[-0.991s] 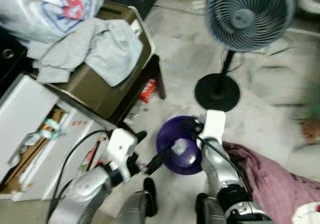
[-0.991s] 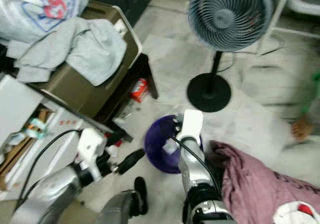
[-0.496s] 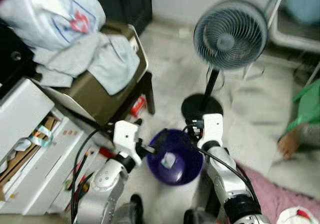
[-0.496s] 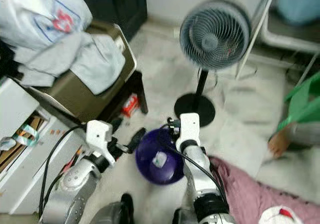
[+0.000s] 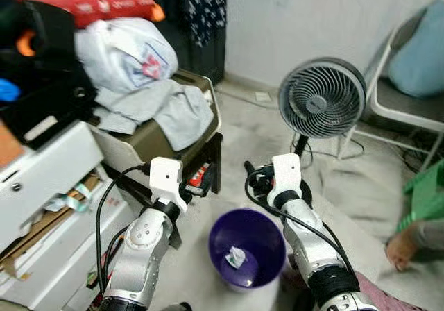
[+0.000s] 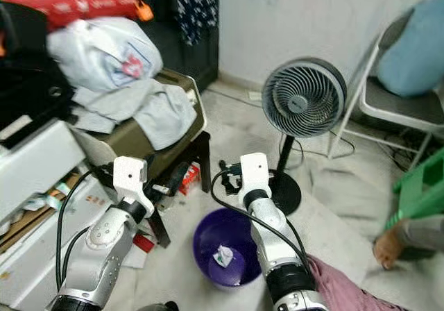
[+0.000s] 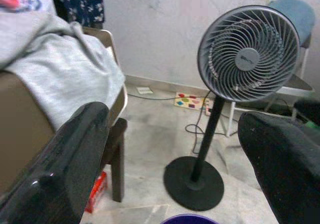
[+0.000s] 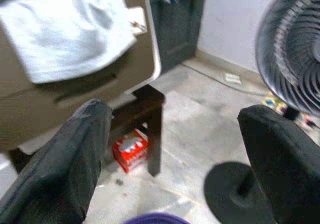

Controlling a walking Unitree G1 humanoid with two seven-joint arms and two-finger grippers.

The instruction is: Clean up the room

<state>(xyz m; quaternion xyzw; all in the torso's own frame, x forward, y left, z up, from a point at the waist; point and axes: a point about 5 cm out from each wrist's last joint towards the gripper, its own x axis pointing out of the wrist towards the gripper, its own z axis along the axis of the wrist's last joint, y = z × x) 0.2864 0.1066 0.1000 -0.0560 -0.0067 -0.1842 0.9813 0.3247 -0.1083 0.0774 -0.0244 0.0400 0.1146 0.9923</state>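
A purple bin [image 5: 248, 247] stands on the floor between my arms, with a crumpled scrap of paper [image 5: 235, 257] inside it. Both arms are raised above and behind the bin. My left gripper [image 7: 170, 169] is open and holds nothing; it points at the fan and the dark stool. My right gripper [image 8: 170, 164] is open too, with nothing between its fingers [image 8: 65, 169]. It faces a red carton [image 8: 130, 149] that lies on the floor under the stool [image 5: 208, 151].
A standing fan [image 5: 321, 106] is just beyond the bin. A brown case with grey cloth [image 5: 159, 110] rests on the stool. White drawers [image 5: 48, 207] are at left. A person's foot [image 5: 402, 245], a green stool [image 5: 423, 193] and a chair [image 5: 416, 61] are at right.
The camera has tilted up and the whole scene has shifted. Both grippers have risen from beside the bin's rim and now point forward above it. The paper stays in the bin.
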